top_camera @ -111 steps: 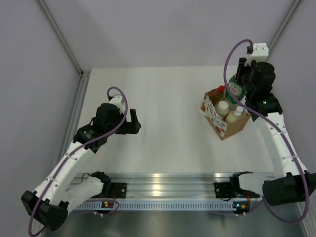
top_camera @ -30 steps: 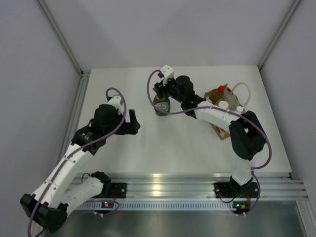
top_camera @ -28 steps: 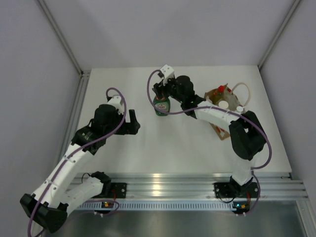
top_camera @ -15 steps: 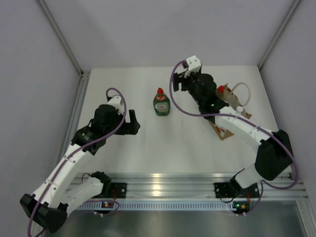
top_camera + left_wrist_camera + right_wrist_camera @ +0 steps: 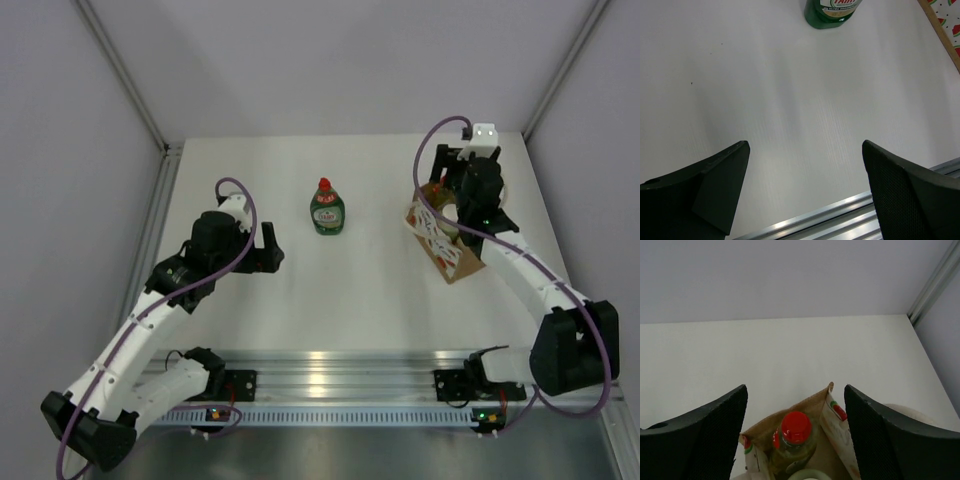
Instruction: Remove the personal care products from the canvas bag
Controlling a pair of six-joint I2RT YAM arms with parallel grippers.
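Toward the far right of the table [image 5: 380, 290] stands the canvas bag [image 5: 460, 263], upright and open at the top. The slim yellow bottle [image 5: 792, 442] with its red cap sits inside, at the bag's far corner. The green bottle [image 5: 327, 212] is already out, standing well apart from the bag near the table's middle.

By my judgement the yellow bottle is light, stiff plastic with a smooth, slippery body. The neck just under the cap therefore looks the surer place to take hold. The bag itself is soft and may shift or tip if a bottle drags on its wall.

The right gripper [image 5: 795, 405] hangs above the bag's mouth with jaws spread wide, holding and touching nothing. The left gripper [image 5: 805, 150] — also spread, also empty — hovers over bare table.
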